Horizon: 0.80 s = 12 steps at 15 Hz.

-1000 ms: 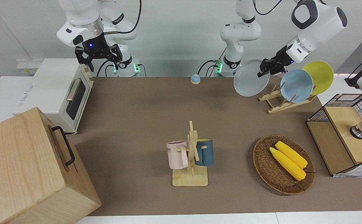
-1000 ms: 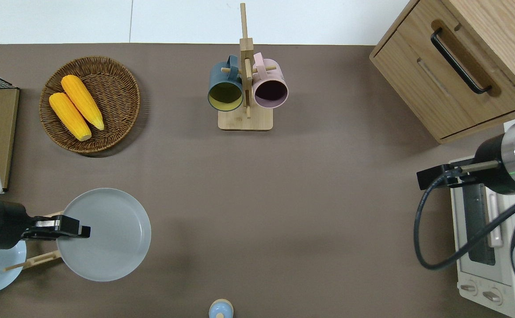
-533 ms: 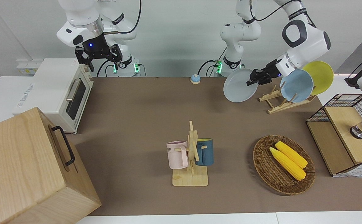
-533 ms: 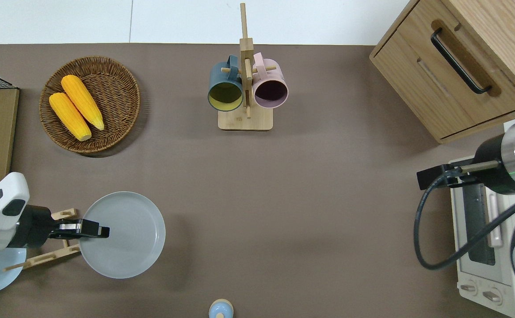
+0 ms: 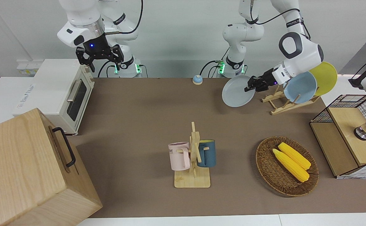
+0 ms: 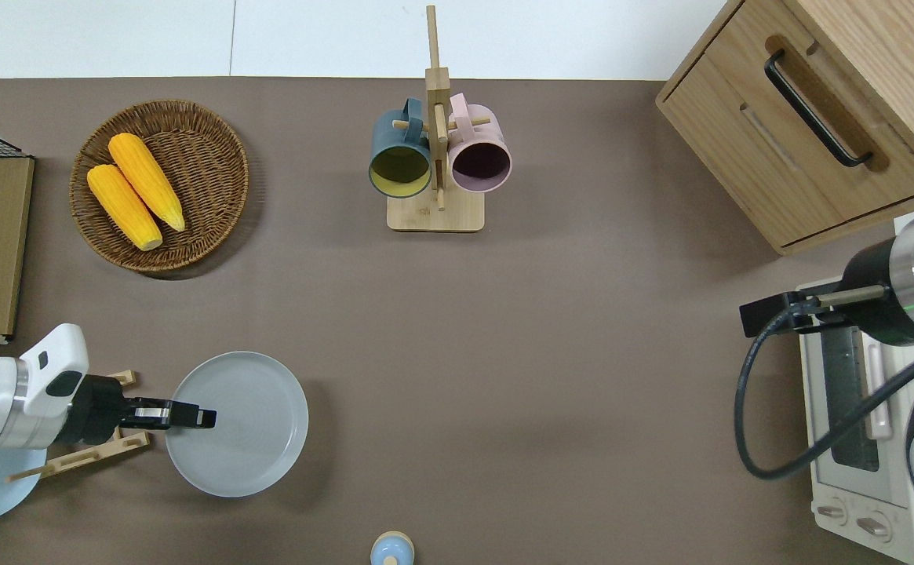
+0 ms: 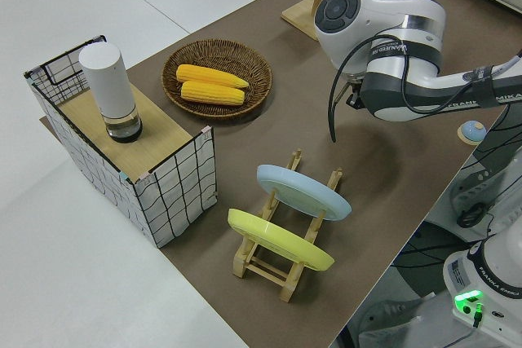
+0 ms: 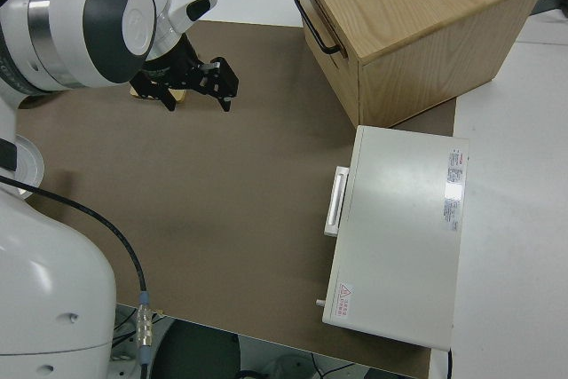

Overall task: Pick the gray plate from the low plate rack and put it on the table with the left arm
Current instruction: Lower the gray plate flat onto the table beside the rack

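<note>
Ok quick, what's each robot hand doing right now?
Left gripper: shut on the round pale gray plate.
Right gripper: open, holding nothing; arm parked.

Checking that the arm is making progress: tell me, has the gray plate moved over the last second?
Yes. Held by the left gripper, the gray plate has shifted away from the low plate rack, toward the right arm's end, and lower.

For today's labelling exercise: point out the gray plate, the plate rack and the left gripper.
gray plate (image 6: pixel 256 428), overhead view, bare centre.
plate rack (image 5: pixel 285 107), front view, front rail.
left gripper (image 6: pixel 207 417), overhead view, fingertips at the plate's rim.

bare table (image 6: pixel 504 377) mid-span, low plate rack (image 6: pixel 88 451) beside held gray plate (image 6: pixel 253 439)
</note>
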### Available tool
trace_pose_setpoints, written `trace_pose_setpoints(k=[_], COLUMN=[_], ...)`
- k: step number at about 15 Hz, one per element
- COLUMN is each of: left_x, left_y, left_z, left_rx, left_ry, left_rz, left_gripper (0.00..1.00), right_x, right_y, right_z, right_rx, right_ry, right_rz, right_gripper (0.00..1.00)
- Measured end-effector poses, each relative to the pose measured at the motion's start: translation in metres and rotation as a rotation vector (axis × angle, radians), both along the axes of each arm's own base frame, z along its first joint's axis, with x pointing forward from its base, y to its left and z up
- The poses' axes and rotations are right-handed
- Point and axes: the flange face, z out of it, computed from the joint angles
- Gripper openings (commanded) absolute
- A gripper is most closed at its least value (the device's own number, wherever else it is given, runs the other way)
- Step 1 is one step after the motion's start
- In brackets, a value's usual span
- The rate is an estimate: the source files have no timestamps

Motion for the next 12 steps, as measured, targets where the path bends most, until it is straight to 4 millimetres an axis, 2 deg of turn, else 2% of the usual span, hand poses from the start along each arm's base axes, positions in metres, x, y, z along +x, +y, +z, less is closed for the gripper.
trace_pose_setpoints(k=[6,12], left_x=[-0.006,-0.013], left_y=[0.010,0.012], left_z=[-0.037,-0.075], left_rx=[-0.013,-0.031], left_ry=[-0.016,-0.042], left_rz=[-0.050,-0.081], left_gripper=[0.00,0.00], right_x=[0.000,0.000], right_y=[0.000,0.000], right_z=[0.000,0.000], right_rx=[0.000,0.000], right_ry=[0.000,0.000], right_rz=[0.000,0.000], right_gripper=[0.990,0.990])
